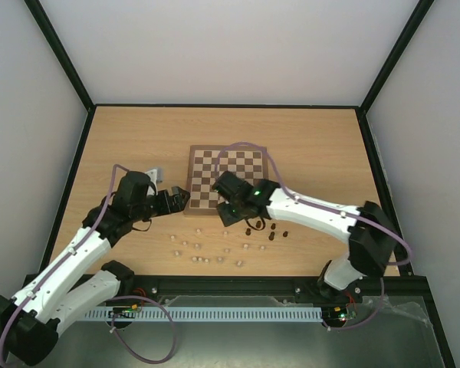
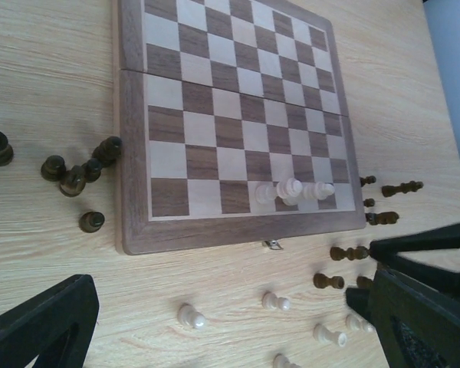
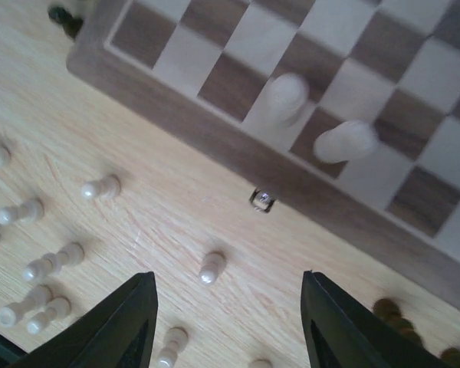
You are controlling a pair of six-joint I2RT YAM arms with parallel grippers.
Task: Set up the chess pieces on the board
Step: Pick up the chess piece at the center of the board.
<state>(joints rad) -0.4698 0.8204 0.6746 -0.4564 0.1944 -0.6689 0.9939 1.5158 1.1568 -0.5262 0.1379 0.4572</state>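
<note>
Right wrist: board [image 3: 215,146] beyond gripper [image 3: 228,285]

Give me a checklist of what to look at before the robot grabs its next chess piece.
1. Right gripper open and empty: ok.
2. Left gripper open and empty: ok.
3. A piece to go for: ok, a pale piece sits on the table below the open right gripper, apart from its neighbours.
4. That piece upright: cannot tell.
5. Free squares on the board: ok, only two pale pieces show on it, in the near row.
6. Grippers apart from each other: ok.
</note>
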